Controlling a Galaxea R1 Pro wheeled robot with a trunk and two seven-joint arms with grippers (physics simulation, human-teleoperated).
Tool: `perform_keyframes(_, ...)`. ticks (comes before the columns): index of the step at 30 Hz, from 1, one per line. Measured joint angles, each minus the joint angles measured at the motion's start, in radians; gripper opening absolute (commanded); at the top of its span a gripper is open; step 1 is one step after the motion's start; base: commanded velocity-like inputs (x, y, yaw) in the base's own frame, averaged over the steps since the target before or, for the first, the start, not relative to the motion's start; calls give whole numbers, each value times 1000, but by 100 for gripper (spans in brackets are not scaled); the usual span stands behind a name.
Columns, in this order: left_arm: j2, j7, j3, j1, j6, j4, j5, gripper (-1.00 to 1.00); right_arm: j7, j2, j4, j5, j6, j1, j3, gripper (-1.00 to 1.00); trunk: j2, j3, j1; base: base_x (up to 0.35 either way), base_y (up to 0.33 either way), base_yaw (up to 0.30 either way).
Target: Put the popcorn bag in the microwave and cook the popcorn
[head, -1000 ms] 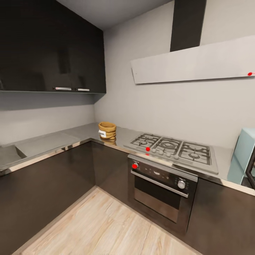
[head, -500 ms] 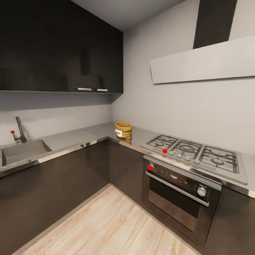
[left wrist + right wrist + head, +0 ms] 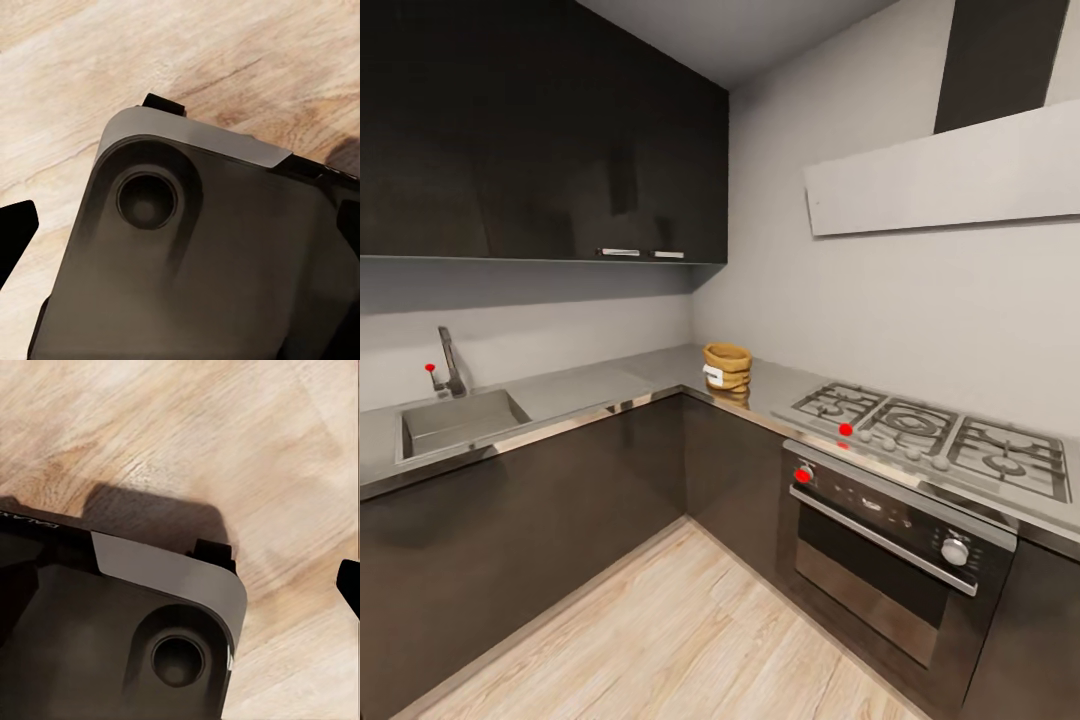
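Observation:
The popcorn bag (image 3: 727, 366), a small tan sack with a white label, stands upright on the grey steel countertop (image 3: 610, 385) near the corner of the kitchen, left of the gas hob. No popcorn can be seen in it from here. The microwave is out of view. In the left wrist view my left gripper (image 3: 180, 232) hangs open over my dark base and the wood floor, one black fingertip (image 3: 16, 231) at each picture edge. My right gripper (image 3: 180, 585) also looks open, with a black fingertip (image 3: 350, 583) above the floor.
A gas hob (image 3: 930, 440) sits above a steel oven (image 3: 890, 560) on the right run. A sink (image 3: 455, 420) with a tap (image 3: 452, 362) is on the left run. Dark cabinets (image 3: 540, 130) hang above, and light wood floor (image 3: 660, 640) lies between the runs.
The head camera has swung left: the mint microwave has left the picture at the right and the sink has come into view. The bag stands where it was on the countertop.

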Motion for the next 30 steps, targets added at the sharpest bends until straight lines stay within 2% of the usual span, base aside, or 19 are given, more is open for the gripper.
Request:
perform_keyframes(3,1,0,0,0,0,0,0,100,-8,0,0,-1,1,0,-1,100,0,0,0,0,0,0)
perform_keyframes(30,0,0,0,0,1,0,-2,100,-22,0,0,7,4,0,6,100,189,85,-103,0,0,0)
